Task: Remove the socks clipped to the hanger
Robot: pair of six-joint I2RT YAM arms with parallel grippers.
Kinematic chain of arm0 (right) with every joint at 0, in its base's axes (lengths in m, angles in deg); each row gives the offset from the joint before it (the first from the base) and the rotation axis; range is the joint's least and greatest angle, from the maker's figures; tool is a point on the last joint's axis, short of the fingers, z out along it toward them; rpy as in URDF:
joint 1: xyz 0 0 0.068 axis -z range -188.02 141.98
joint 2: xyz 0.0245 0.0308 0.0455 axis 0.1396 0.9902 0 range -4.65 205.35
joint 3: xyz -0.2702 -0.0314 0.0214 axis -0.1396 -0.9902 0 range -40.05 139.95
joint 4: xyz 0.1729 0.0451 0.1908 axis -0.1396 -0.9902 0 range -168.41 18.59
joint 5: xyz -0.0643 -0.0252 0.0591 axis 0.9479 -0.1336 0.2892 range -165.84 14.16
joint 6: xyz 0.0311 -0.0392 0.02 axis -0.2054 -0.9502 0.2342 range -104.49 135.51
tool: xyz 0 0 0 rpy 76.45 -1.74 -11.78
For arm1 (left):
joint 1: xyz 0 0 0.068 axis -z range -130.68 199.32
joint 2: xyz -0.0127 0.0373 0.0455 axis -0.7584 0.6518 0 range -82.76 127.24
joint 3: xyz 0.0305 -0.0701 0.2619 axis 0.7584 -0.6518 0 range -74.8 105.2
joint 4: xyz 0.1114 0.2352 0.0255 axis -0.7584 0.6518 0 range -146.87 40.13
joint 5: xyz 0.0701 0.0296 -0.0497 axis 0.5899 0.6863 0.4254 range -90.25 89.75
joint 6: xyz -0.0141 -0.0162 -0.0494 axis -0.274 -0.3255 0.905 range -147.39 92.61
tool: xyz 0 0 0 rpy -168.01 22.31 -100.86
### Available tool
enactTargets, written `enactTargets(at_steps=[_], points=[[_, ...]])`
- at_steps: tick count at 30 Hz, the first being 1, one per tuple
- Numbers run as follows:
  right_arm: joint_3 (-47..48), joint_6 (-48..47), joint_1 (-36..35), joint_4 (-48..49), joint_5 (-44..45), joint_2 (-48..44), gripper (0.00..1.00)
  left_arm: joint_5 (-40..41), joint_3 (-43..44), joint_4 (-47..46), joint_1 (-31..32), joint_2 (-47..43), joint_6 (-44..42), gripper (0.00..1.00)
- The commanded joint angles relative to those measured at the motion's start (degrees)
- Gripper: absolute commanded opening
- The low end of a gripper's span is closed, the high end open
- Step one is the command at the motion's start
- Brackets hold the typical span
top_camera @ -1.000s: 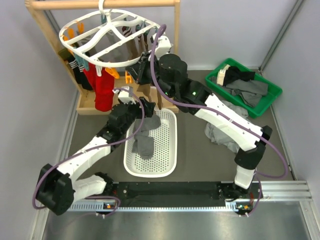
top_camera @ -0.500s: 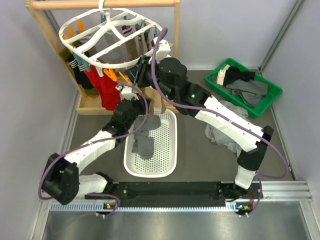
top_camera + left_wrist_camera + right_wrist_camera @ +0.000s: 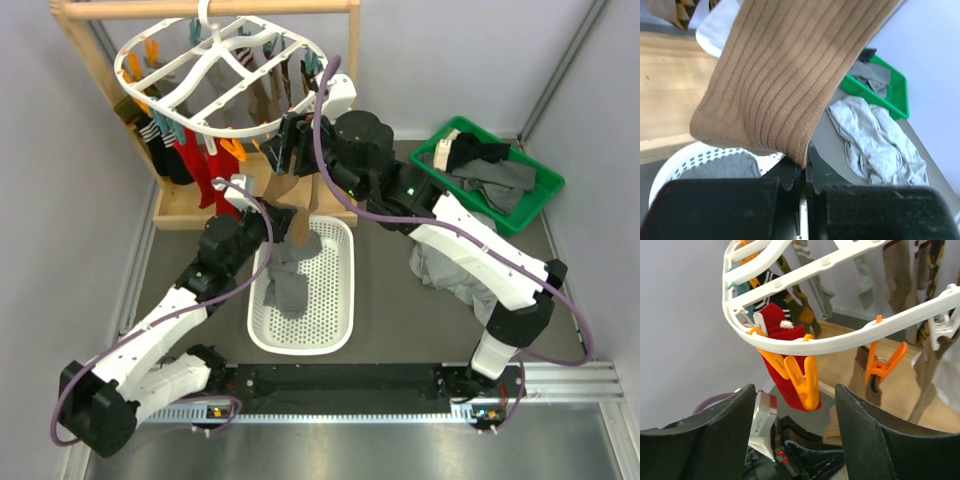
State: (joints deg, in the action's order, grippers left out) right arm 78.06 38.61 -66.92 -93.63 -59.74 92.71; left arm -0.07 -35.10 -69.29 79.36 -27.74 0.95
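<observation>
The white oval hanger [image 3: 160, 55] hangs tilted from the wooden rail, with several socks clipped round its rim: red [image 3: 193, 163], black with white stripes [image 3: 158, 140] and brown ones [image 3: 264, 92]. A tan ribbed sock [image 3: 785, 75] hangs down in front, and my left gripper [image 3: 804, 155] is shut on its lower edge. From above, that gripper [image 3: 280, 225] sits over the far end of the basket. My right gripper [image 3: 795, 390] stands open just under the hanger's rim [image 3: 840, 342]. An orange clip [image 3: 804, 377] hangs between its fingers, with the red sock [image 3: 782, 335] behind it.
A white perforated basket [image 3: 340, 300] below the hanger holds grey socks [image 3: 285, 280]. A green bin [image 3: 520, 218] of dark garments stands at the right, with a grey heap [image 3: 450, 265] beside it. The wooden rail stand [image 3: 200, 10] fills the back left.
My left gripper has shut on the tan sock's lower end. My right gripper has opened and shifted right under the rim. The hanger has swung and tilted.
</observation>
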Motion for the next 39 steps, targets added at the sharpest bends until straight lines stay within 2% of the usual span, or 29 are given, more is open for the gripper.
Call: enactTargets(at_steps=[1, 7, 21, 39], points=[[4.2, -5.9, -0.6, -4.6, 5.2, -2.3, 0.64, -2.7, -1.6, 2.9, -0.2, -3.0, 0.0, 0.00], [4.5, -10.5, -0.6, -5.6, 8.1, -2.0, 0.64, -4.4, -3.0, 4.5, -0.2, -6.6, 0.7, 0.00], [10.8, -5.2, -0.6, -4.3, 15.5, 2.8, 0.63, -5.1, -3.5, 6.3, -0.1, -9.4, 1.0, 0.00], [12.2, -5.1, -0.6, -3.3, 12.6, 7.2, 0.57, -7.0, -3.9, 6.0, -0.1, -10.6, 1.9, 0.00]])
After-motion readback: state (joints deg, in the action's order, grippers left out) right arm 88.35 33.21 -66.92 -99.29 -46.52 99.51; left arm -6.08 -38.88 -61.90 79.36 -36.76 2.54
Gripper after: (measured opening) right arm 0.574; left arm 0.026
